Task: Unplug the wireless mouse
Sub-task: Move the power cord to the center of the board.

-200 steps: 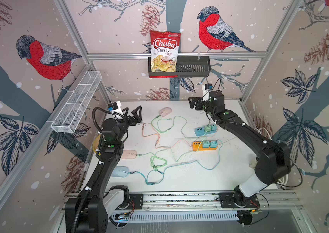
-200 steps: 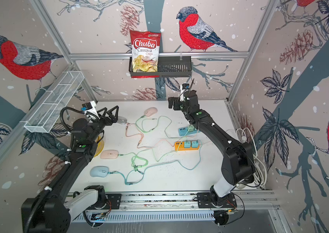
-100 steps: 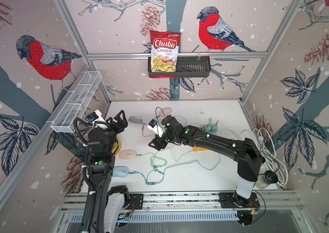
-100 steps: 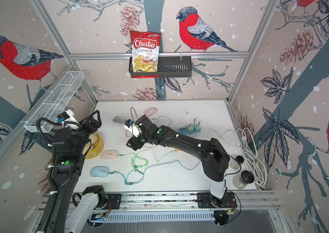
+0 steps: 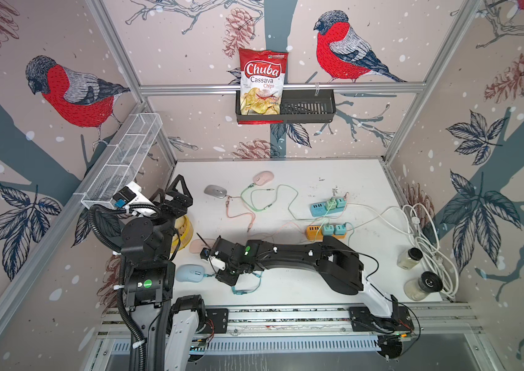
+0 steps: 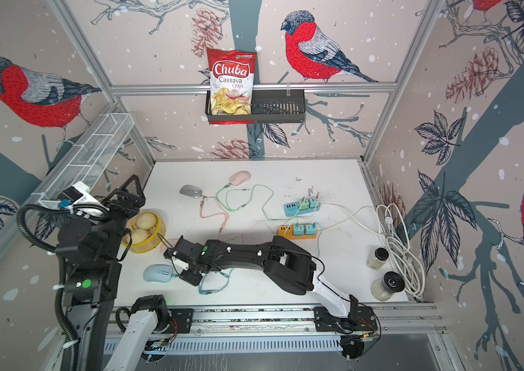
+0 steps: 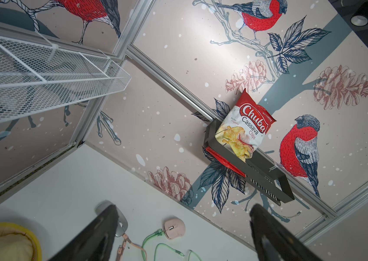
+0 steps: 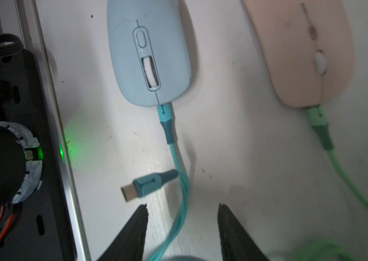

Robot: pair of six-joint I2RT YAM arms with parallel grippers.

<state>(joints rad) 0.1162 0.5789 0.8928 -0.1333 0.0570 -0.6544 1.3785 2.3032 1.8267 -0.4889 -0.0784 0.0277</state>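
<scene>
While the left tool [image 7: 184, 206] hangs raised at the left edge of both top views, just below the white wire-mesh shelf [image 5: 125, 160] on the side wall, its black fingers [image 7: 104, 230] stand wide apart with nothing between them. Just right of it sits a round yellow basket [image 6: 143, 249] with pale buns in it.

At the lower left of the white desk [image 5: 286, 289] lies the pale blue wireless mouse [image 5: 190, 273], flat, with a teal cable [image 8: 174, 158] plugged into its front end. A peach-coloured mouse [image 8: 302, 56] lies alongside it without touching, and a green cable [image 8: 336, 167] is plugged into that one. In the top views the right arm covers part of the peach mouse.

The right tool [image 8: 182, 206] is low over the desk, just right of the blue mouse. The right wrist view shows its two dark fingers partly drawn in, one on each side of the teal cable a little behind the plug. A gap shows on either side, so nothing is gripped. A loose teal connector [image 8: 142, 185] lies on the desk beside that cable.

Toward the upper centre rest a flat grey mouse [image 5: 215, 191] and a pink mouse [image 5: 263, 177], with pink and green leads trailing from them. Right of centre stand a blue charging strip [image 5: 318, 209] and an orange charging strip [image 5: 313, 232], each carrying teal-green plugs. At the far right are a coil of white cable [image 5: 427, 244] and two small glass jars [image 5: 410, 257] with dark lids.
</scene>
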